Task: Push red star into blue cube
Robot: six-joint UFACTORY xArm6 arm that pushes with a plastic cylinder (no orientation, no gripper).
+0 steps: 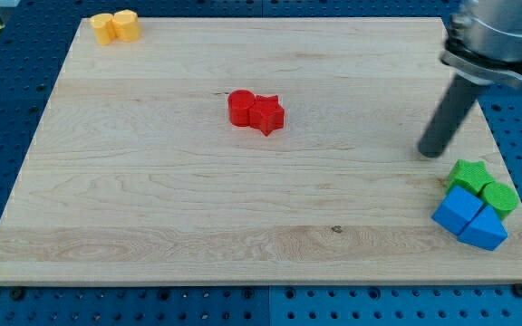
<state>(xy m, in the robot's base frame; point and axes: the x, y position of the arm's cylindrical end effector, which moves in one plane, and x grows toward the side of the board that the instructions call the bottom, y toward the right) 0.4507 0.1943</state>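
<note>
Because the red star (267, 114) lies near the middle of the wooden board (152, 208) and the blue cube (458, 209) sits far off by the view's bottom right corner, I judge this push needs a long, steady line. I would bring my tip (430, 152) around to the star's upper-left side and drive it down and to the right. That is awkward, since a red cylinder (241, 107) touches the star on just that side.

From the view's left, I count two yellow blocks (116, 26) touching at the top left corner. Next come the two red pieces. My tip rests on the board well right of them, just above the right-hand cluster. That cluster holds two green blocks, a green star (468, 174) and a green cylinder (499, 197), then two blue ones, the cube and a blue wedge (486, 230).

I carry no claw, only a bare rod, holding nothing.
</note>
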